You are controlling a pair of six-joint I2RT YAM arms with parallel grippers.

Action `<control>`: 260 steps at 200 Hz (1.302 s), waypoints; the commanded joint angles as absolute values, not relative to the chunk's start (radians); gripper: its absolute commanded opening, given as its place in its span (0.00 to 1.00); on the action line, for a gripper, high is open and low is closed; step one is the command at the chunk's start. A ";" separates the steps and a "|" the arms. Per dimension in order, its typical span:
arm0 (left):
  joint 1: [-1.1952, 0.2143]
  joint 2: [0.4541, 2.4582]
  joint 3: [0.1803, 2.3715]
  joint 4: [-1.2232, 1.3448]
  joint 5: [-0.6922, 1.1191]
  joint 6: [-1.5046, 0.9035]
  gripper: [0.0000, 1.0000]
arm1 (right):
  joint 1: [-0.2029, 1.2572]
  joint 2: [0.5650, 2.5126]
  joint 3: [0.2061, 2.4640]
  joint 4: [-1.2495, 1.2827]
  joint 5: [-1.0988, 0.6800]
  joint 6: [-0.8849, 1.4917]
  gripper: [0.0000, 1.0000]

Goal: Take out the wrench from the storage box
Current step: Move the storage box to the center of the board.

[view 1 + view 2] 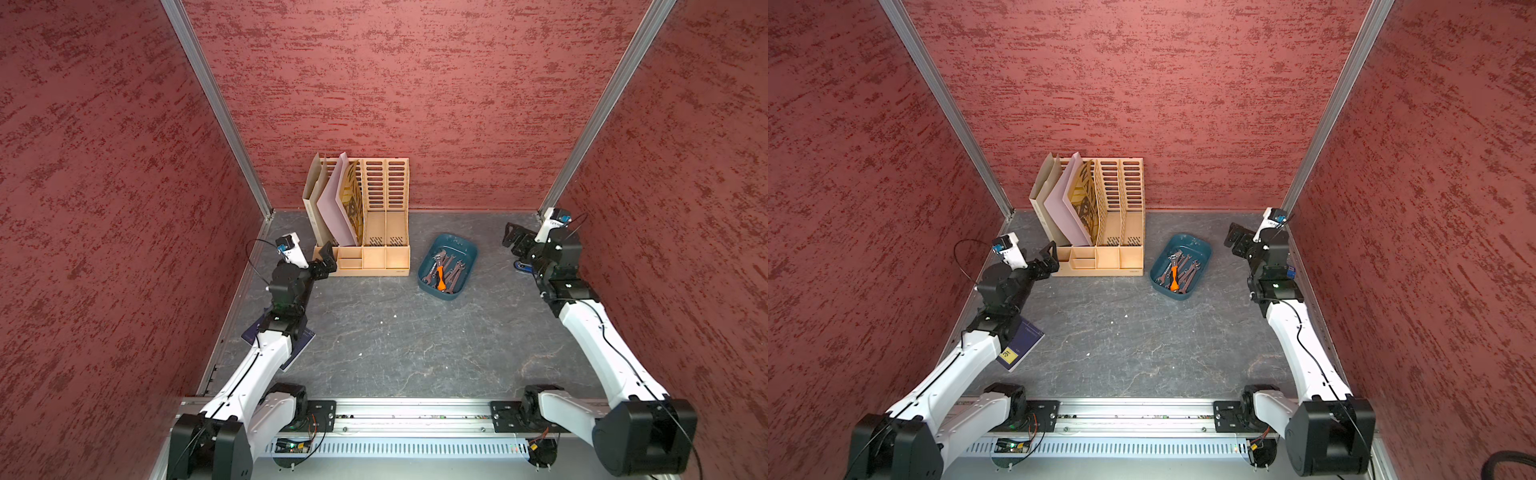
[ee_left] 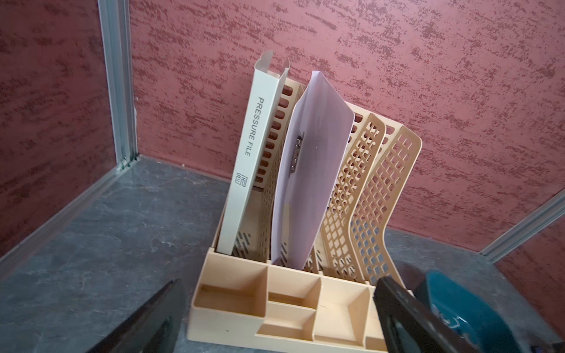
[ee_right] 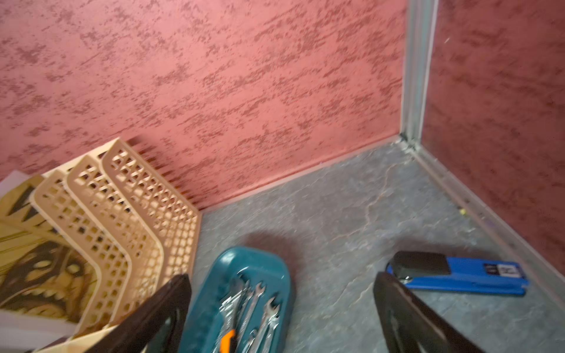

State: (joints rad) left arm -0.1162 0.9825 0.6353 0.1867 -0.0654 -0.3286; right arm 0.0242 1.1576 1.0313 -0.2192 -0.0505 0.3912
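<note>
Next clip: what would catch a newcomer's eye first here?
The teal storage box of wrenches, one orange handle among them, lies on the grey table just right of the beige file organizer at the back wall. The left tool and right tool hang open and empty on either side.

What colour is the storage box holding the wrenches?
Dark teal. The storage box shows best in the right wrist view.
</note>
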 commanded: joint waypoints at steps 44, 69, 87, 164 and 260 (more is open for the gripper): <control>-0.233 1.020 0.854 -0.369 0.069 -0.482 1.00 | 0.077 1.319 1.189 -0.873 -0.337 0.470 0.89; -0.312 1.055 0.893 -0.446 0.087 -0.498 1.00 | 0.104 1.381 1.174 -0.903 -0.302 0.463 0.86; -0.378 1.096 0.924 -0.488 0.093 -0.497 1.00 | 0.117 1.447 1.190 -0.904 -0.293 0.460 0.82; -0.595 1.325 1.056 -0.472 0.055 -0.490 1.00 | 0.130 1.720 1.333 -0.830 -0.284 0.454 0.68; -0.647 1.497 1.153 -0.400 0.045 -0.529 0.98 | 0.135 1.922 1.454 -0.820 -0.254 0.426 0.27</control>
State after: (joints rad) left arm -0.6399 1.4807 1.1126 -0.4267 0.0685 -0.5117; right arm 0.1295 1.9236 1.4284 -0.8261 -0.2764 0.4446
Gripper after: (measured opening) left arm 0.986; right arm 0.313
